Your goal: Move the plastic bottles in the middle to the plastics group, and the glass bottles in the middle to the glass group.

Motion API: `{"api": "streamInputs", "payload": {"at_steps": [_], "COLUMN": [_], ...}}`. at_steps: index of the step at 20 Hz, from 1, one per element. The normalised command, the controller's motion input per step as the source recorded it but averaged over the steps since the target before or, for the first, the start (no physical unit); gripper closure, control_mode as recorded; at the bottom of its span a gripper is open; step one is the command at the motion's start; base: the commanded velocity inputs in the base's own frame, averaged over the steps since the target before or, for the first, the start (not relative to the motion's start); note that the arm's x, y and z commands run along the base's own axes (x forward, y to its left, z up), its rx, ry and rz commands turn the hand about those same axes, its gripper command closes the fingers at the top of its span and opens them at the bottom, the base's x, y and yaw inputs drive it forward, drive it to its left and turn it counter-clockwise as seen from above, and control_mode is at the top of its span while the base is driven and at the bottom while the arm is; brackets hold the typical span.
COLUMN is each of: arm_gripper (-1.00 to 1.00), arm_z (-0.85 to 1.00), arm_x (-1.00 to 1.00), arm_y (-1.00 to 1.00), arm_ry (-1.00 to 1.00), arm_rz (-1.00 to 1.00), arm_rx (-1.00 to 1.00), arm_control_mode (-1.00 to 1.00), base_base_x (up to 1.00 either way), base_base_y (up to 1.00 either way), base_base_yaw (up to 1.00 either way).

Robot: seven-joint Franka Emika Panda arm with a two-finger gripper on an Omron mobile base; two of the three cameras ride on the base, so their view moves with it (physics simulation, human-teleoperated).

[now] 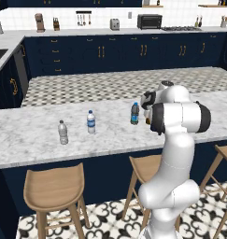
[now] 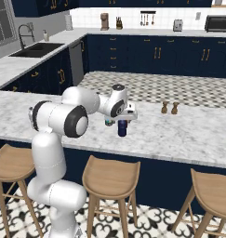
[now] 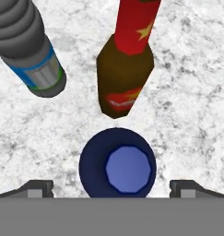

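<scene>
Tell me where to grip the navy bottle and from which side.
Grip the navy bottle across its round body just below the cap, coming straight down. It stands upright between the open end effector fingertips, and the amber bottle is close beside it.

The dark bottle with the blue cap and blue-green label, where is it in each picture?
Left base view: dark bottle with blue cap and blue-green label stands mid-counter, left of the arm.
Right base view: a sliver peeks out left of the solid navy bottle.
Hand view: upper left.
Shared landmark: white marble counter.
</scene>
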Motion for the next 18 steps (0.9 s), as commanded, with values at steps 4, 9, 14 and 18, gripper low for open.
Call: {"api": "streamInputs", "payload": {"at_steps": [4,9,14,18], "arm_gripper": [-1.00,-1.00,-1.00,-1.00], "arm_z": [-0.08,0.00,0.00,0.00], "arm_x": [0.08,0.13,0.03,0.01], "arm_y": [0.00,0.00,0.00,0.00], "arm_ry": [0.00,-0.01,-0.01,-0.01], "arm_rz": [0.02,0.01,0.00,0.00], "arm_rx": [0.00,0.00,0.00,0.00], "arm_control_mode": [-1.00,-1.00,-1.00,-1.00], "base_base_x": [0.00,0.00,0.00,0.00], "base_base_y": [0.00,0.00,0.00,0.00], "base_base_yaw": [0.00,0.00,0.00,0.00]}}
